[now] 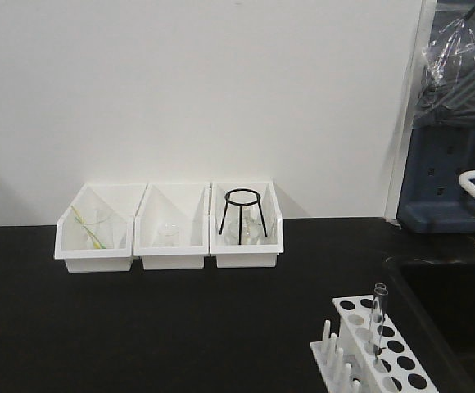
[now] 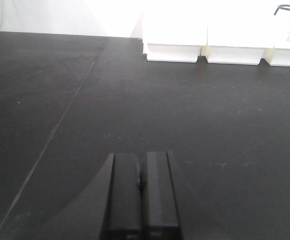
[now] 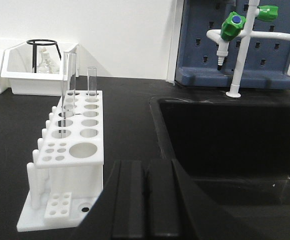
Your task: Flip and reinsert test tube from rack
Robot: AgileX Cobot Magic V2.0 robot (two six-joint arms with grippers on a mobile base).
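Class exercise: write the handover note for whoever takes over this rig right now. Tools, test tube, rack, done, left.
Left tool: shut, empty, over bare black bench.
Right tool: shut, empty, beside the small white plastic rack.
The slim clear glass test tube stands upright in a rack hole; a shorter clear tube stands further back.
Done: nothing visible yet.
Left: pull the tube, flip it, reinsert.

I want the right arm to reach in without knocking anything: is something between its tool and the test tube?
Nothing visible stands between. The right tool, shut, sits just right of the rack. The test tube stands upright in a hole of the left row; a shorter second tube stands behind it, beside the path.
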